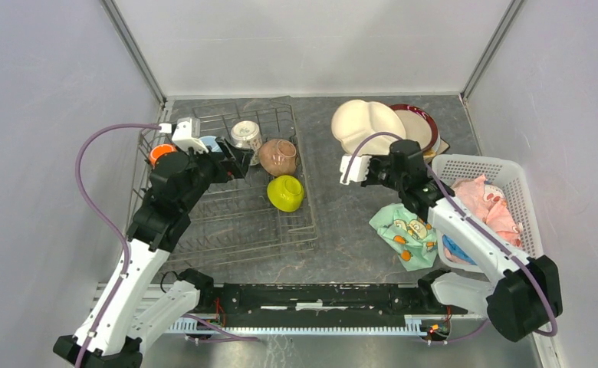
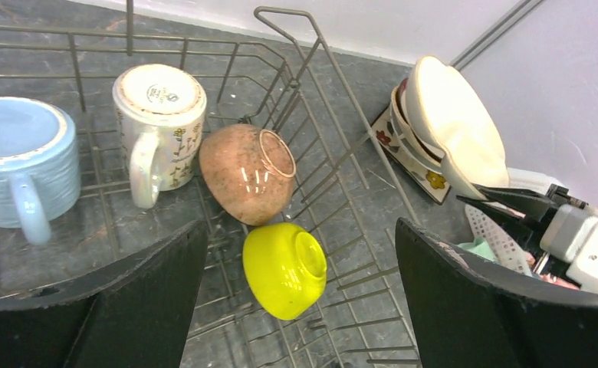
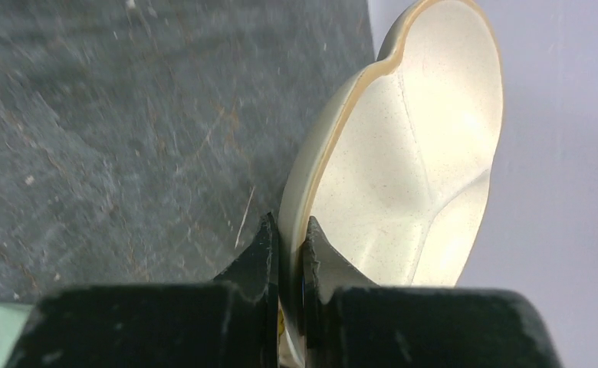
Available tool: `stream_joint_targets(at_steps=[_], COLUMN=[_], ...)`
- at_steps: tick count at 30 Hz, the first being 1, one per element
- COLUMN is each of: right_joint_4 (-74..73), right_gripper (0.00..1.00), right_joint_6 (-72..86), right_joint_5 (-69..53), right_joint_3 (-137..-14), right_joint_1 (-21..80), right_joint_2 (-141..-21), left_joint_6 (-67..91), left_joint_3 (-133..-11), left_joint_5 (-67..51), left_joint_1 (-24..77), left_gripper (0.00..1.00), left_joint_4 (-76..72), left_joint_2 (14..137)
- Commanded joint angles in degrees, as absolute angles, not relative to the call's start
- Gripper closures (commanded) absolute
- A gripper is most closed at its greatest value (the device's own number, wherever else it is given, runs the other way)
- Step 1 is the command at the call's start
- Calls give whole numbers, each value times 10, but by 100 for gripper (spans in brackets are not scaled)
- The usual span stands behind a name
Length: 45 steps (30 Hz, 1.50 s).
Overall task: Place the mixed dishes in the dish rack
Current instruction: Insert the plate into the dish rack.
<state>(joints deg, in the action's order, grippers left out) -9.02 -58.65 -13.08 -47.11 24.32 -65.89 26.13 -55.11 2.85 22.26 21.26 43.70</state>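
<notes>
The grey wire dish rack (image 1: pixel 204 222) (image 2: pixel 129 31) holds an orange mug (image 1: pixel 160 153), a light-blue mug (image 1: pixel 210 144) (image 2: pixel 16 165), a white patterned mug (image 1: pixel 246 134) (image 2: pixel 158 130), a tan bowl (image 1: pixel 279 156) (image 2: pixel 246 172) and a lime-green bowl (image 1: pixel 285 192) (image 2: pixel 284 268), the bowls lying on their sides. My left gripper (image 1: pixel 233 162) (image 2: pixel 300 226) hovers open above the dish rack, touching nothing. My right gripper (image 1: pixel 363 159) (image 3: pixel 289 222) is shut on the rim of the cream three-section plate (image 1: pixel 366 125) (image 3: pixel 403 153) (image 2: pixel 453 123), which is tilted up over the plate stack.
A red-rimmed plate (image 1: pixel 422 126) and a flower-patterned plate (image 2: pixel 415 165) lie under the cream plate at the back right. A white perforated basket (image 1: pixel 503 172) with a pink cloth (image 1: pixel 484 203) stands at the right. A teal patterned cloth (image 1: pixel 403 230) lies beside it.
</notes>
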Motion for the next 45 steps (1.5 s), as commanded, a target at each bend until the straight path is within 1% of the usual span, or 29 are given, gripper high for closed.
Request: stream_joint_targets(at_steps=[1,11,15,20,25,27,31,36,38,41,45], right_joint_4=[81,94,112,143,154,160,164,161,162,163,162], right_gripper=[100,100,100,100,100,100,100,100,100,100,100], right_joint_6=[-637,-666,-671,-698,-716,-721,-732,-743,-745,-745,-744], right_joint_5=[-97,-62,-57,-24,-4,-4,14,17,21,22,13], right_joint_3=[-564,-605,-616,-623,-651,-658,-670,-672,-672,-673,-678], right_joint_1=[310,418,472,548,597,609,626,638,640,642,643], right_joint_2=[-599,-599,-609,-633,-666,-675,-688,-695,-697,-700,-712], left_joint_6=[313,345,378,417,411,402,375,344,331,316,305], left_joint_3=[-583,-632,-630,-626,-632,-633,-631,-621,-622,-621,-625], left_joint_5=[-20,-73,-104,-139,-128,-111,-61,-21,-3,14,7], left_joint_1=[223,223,224,223,223,224,224,223,224,223,224], left_gripper=[4,4,0,0,0,2,11,29,38,56,77], left_joint_4=[201,171,130,90,103,112,136,144,149,153,157], left_joint_2=[458,509,508,519,536,538,533,517,512,507,505])
